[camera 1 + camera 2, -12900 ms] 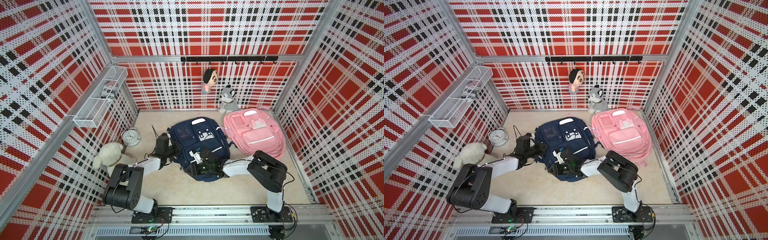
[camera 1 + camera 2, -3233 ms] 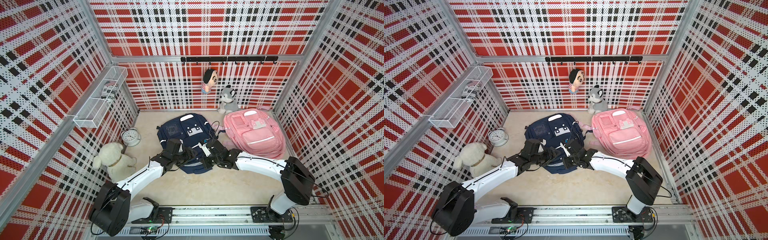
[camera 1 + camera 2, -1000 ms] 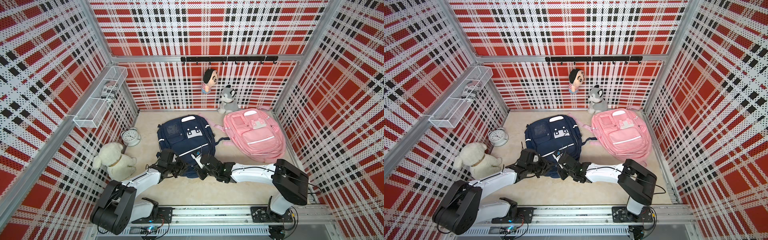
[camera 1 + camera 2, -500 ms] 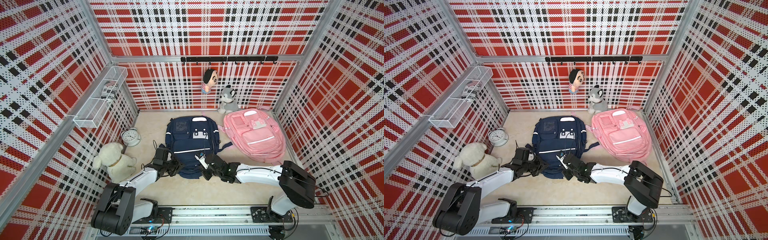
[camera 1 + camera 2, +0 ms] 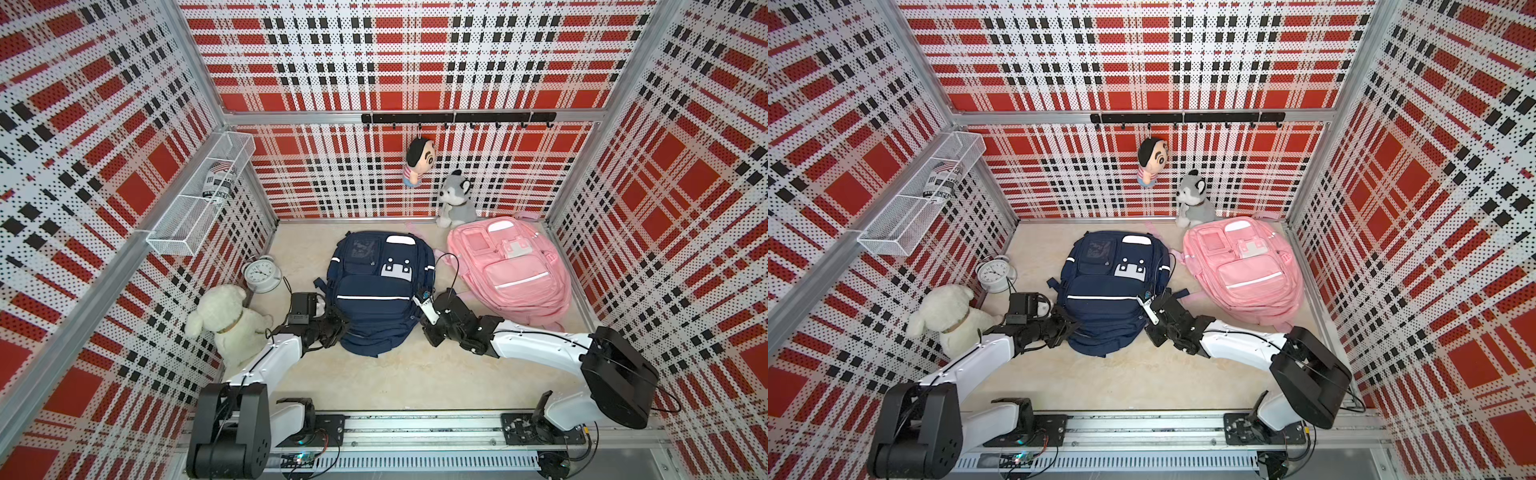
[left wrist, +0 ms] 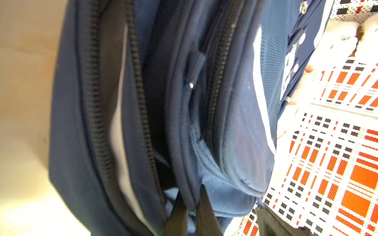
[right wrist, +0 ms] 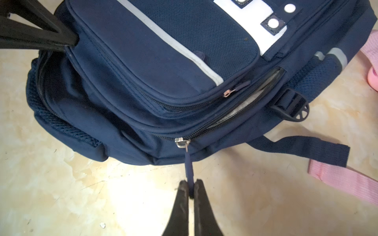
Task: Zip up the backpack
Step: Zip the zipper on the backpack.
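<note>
Backpack (image 5: 380,291), navy, lies flat mid-floor in both top views, with the pink bag (image 5: 511,266) just beside it at its 2 o'clock. Your right pincer (image 7: 190,190) sits off the backpack's 4 o'clock corner; its tips are pressed together on the zip tab (image 7: 189,165), a dark strap drawn straight from the silver slider (image 7: 181,142). On one side of the slider the zip (image 7: 225,115) gapes and shows grey lining; on the other side it is closed. Your left pincer (image 6: 191,206) is at the backpack's 8 o'clock corner, clamped on a fold of its edge beside an open row of teeth. A white plush dog (image 5: 224,324) sits at that pincer's 9 o'clock.
</note>
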